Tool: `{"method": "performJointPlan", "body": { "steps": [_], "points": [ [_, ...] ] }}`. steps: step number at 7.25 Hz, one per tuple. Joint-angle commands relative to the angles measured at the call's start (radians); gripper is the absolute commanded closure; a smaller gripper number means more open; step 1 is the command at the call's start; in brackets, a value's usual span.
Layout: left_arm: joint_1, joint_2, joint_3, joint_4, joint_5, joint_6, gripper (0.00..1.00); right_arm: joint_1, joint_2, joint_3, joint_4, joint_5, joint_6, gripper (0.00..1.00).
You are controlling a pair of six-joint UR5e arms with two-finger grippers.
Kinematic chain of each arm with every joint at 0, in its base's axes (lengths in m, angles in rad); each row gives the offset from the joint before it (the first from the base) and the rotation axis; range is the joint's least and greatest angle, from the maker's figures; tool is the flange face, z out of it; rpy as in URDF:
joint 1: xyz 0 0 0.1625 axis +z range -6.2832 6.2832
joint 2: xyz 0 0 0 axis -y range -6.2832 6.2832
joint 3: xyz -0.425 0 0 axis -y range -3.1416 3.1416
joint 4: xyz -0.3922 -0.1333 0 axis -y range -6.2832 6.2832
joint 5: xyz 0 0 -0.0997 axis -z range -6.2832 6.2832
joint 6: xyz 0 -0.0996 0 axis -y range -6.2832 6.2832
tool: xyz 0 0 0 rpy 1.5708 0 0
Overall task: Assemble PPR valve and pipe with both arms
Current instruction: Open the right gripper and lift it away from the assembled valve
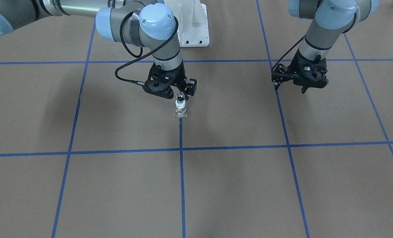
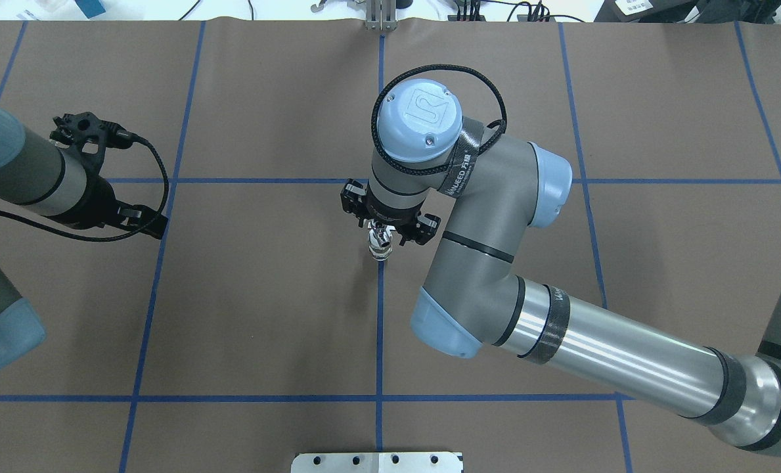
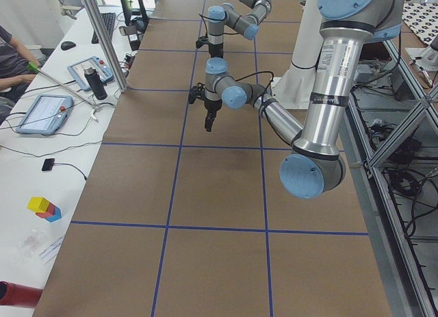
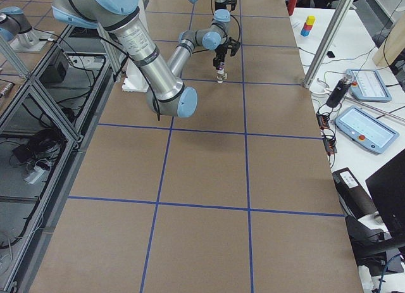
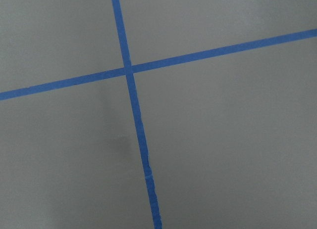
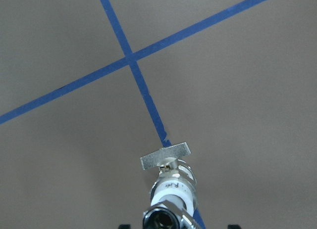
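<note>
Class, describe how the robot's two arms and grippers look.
The left arm and right arm are grey tubes with light-blue joint caps, one embossed with a logo. Black braided cables run to the black, angular left gripper and right gripper.

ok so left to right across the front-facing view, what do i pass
slanted blue tape line → PPR valve → left pincer; right pincer overlaps the valve, so skipped

Overhead and front cameras look down on the counter (image 2: 265,295) from opposite sides, end cameras along it, and the close, downward wrist cameras share its blue tape (image 5: 133,115).
</note>
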Motion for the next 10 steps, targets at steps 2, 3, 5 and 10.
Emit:
{"method": "performJointPlan", "body": {
  "steps": [2,3,5,10],
  "points": [
    [-0.043,0.0,-0.002,0.003,-0.058,0.012,0.01,0.042,-0.102,0.146,0.0,0.014,-0.005,0.0],
    [-0.087,0.002,0.006,0.003,-0.13,0.029,0.01,0.07,-0.164,0.2,0.0,0.034,-0.014,0.0],
    [-0.154,0.073,0.003,0.0,-0.136,0.171,0.01,0.142,-0.349,0.333,-0.003,0.074,-0.18,0.0],
    [-0.472,0.227,0.054,0.031,-0.252,0.694,0.01,0.572,-0.847,0.342,0.152,0.245,-0.911,0.0]
  ]
}}
